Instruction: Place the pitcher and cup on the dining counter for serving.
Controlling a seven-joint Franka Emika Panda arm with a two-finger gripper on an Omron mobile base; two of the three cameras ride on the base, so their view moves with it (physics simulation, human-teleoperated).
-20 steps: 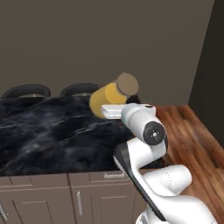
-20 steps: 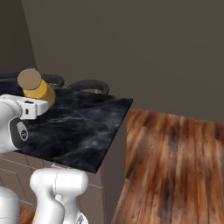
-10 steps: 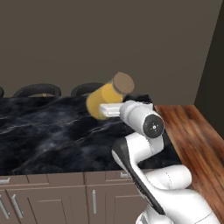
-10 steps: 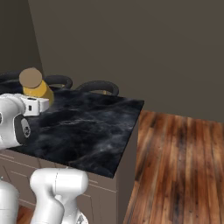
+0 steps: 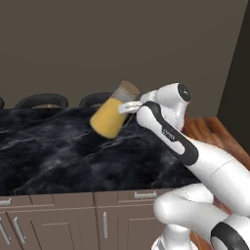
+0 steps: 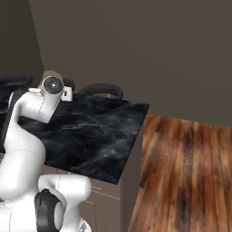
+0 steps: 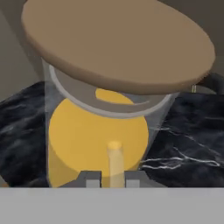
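Note:
The pitcher (image 5: 111, 117) hangs tilted above the dining counter (image 5: 53, 156), its tan lid (image 5: 129, 88) leaning to the upper right and orange-yellow liquid filling its body. My gripper (image 5: 128, 108) is shut on its thin side handle. In the hand view the pitcher (image 7: 98, 140) is very close, with the handle (image 7: 114, 159) held between my two fingertips (image 7: 89, 178) and the gripper (image 7: 113, 179) shut on it. In the right base view my arm covers most of the pitcher and just the lid (image 6: 50, 74) peeks out above it. The cup is out of view.
Round dark stool tops (image 5: 41, 100) line the counter's far edge, one more stool (image 6: 102, 89) showing in the right base view. The counter (image 6: 97, 131) ends at a right corner above wooden floor (image 6: 190, 172). A dark wall stands behind.
Both base views have shifted, so the base has driven. The arm has stretched forward, bringing the pitcher lower and further over the counter.

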